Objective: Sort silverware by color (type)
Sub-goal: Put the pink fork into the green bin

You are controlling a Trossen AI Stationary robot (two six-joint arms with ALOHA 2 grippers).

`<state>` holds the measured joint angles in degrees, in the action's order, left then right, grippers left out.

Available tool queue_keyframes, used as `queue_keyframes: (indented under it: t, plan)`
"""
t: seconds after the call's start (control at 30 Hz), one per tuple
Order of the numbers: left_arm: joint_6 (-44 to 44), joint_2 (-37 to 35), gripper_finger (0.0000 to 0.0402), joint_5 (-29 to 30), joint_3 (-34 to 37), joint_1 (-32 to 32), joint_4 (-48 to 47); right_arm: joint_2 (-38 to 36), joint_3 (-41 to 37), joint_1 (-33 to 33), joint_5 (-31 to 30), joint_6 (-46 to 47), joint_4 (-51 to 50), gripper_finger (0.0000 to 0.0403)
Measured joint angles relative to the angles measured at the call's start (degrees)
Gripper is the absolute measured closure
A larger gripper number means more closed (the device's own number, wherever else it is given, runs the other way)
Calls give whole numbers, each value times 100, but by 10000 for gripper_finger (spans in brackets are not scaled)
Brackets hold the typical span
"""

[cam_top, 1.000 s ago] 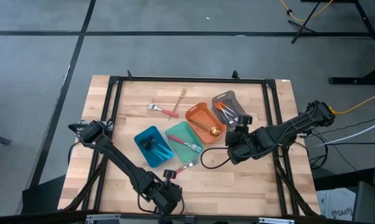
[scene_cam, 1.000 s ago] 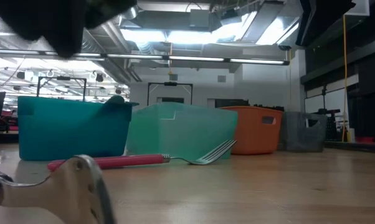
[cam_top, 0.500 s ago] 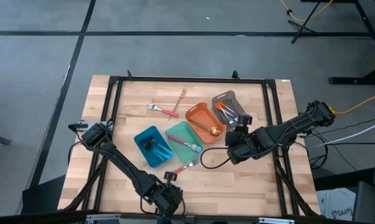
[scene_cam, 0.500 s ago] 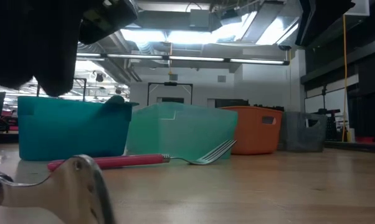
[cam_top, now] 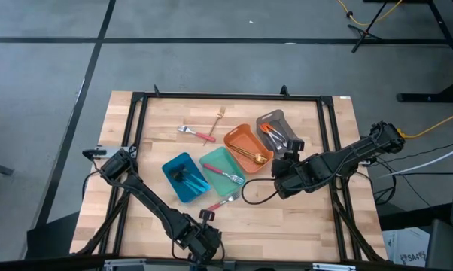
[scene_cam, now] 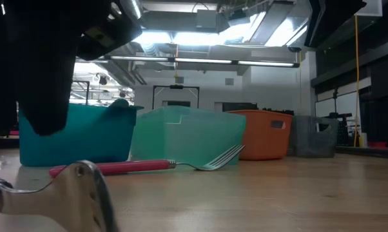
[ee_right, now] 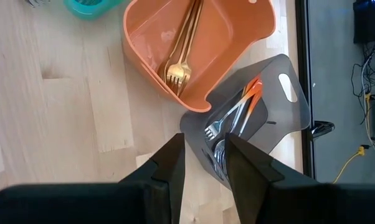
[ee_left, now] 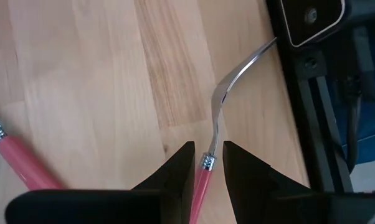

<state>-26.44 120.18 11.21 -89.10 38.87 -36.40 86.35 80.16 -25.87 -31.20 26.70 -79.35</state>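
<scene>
A pink-handled spoon lies flat on the wood at the table's near edge. Its metal neck runs under a black housing, and its bowl shows close up in the low view. My left gripper hangs open just above it, one finger on each side of the handle, not touching. A pink-handled fork lies beside it, in front of the teal tray. My right gripper waits open and empty above the grey tray, which holds silver and orange-handled pieces.
A blue tray and an orange tray with gold forks stand in the row with the teal and grey ones. A pink fork and a gold fork lie loose at the far side. A black frame rail runs along the near edge.
My left gripper has sunk toward the table at the near edge; in the low view its dark bulk comes lower. Its fingers keep the same gap. The silverware has stayed where it was.
</scene>
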Motion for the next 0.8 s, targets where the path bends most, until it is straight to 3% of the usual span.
queue_keyframes:
  t: [0.8]
  plan:
    - [0,33,325,11,345,138,224,0,0,-2,1,0,-2,297]
